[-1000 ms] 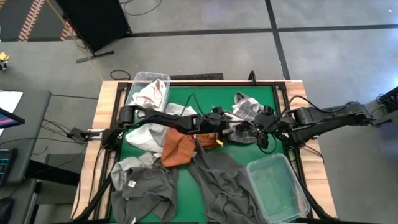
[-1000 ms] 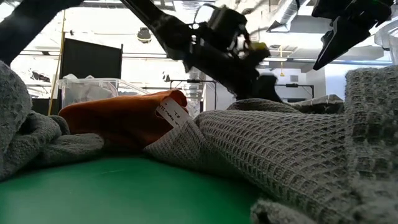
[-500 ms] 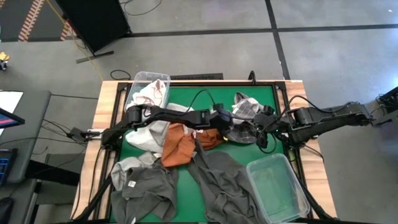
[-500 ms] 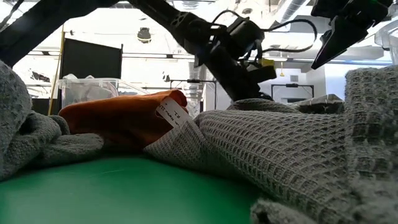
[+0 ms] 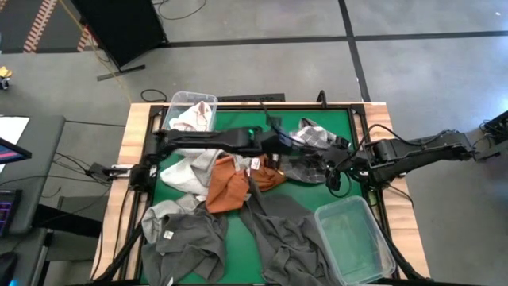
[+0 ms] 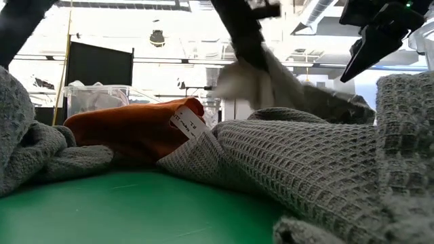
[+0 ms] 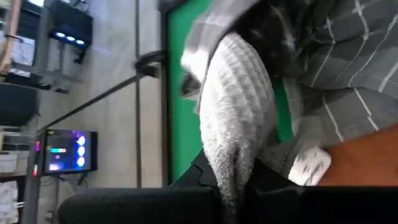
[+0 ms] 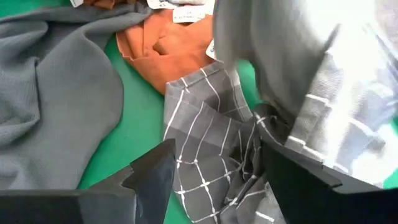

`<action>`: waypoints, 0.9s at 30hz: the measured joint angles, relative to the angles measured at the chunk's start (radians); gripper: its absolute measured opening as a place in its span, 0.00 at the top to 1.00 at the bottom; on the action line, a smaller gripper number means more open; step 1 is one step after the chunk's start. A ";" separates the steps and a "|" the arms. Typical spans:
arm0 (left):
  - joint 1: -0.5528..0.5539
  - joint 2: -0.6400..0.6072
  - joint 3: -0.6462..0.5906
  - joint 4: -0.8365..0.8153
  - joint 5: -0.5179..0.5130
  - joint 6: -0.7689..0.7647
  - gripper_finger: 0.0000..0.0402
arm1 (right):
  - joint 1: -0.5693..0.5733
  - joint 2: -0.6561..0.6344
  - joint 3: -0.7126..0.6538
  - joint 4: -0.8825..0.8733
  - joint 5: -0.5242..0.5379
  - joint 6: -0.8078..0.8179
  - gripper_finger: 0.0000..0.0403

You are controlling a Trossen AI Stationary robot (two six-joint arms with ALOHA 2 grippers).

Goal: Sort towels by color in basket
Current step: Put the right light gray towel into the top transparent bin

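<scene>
Overhead first: my left gripper sits just past table centre, toward one o'clock, pinched shut on a pale grey towel among the checked cloths there. My right gripper waits at three o'clock, fingers spread wide, holding nothing. One basket stands at eleven o'clock with pale cloth in it; a second basket stands at five o'clock. Rust orange towel lies at centre, dark grey towels cover six o'clock, and bare green mat stays open along twelve o'clock.

Table-level view: the grey towel hangs lifted above the dark waffle pile, with no gap showing between them.

Left wrist view: the towel bunches tight between my fingers, table edge just beside it.

Right wrist view: my wide fingers hover over a grid-lined dark cloth.
</scene>
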 joint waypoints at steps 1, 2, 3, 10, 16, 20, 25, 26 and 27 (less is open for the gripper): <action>0.001 -0.035 0.000 -0.031 -0.007 0.000 0.99 | 0.000 -0.001 0.000 -0.001 0.000 -0.001 0.33; 0.002 -0.069 0.000 -0.063 -0.013 -0.003 1.00 | 0.000 -0.001 0.000 0.000 0.000 -0.001 0.33; 0.003 -0.102 -0.001 -0.093 -0.020 -0.004 1.00 | 0.000 -0.001 0.000 -0.001 0.000 -0.002 0.33; 0.006 -0.362 -0.002 -0.287 -0.141 -0.072 1.00 | 0.000 0.000 0.000 0.001 0.000 -0.003 0.33; 0.006 -0.559 -0.003 -0.338 -0.221 -0.155 1.00 | 0.000 0.000 0.000 0.043 0.000 -0.020 0.33; 0.006 -0.663 -0.003 -0.335 -0.288 -0.175 1.00 | 0.000 0.000 0.000 0.064 0.000 -0.022 0.33; 0.006 -0.750 -0.003 -0.384 -0.430 -0.165 1.00 | 0.000 0.000 0.000 0.076 0.000 -0.020 0.33; 0.008 -0.765 -0.003 -0.398 -0.446 -0.165 1.00 | 0.000 0.000 0.000 0.077 0.000 -0.020 0.33; 0.013 -0.778 -0.003 -0.415 -0.456 -0.165 1.00 | 0.000 0.000 0.000 0.077 0.000 -0.019 0.33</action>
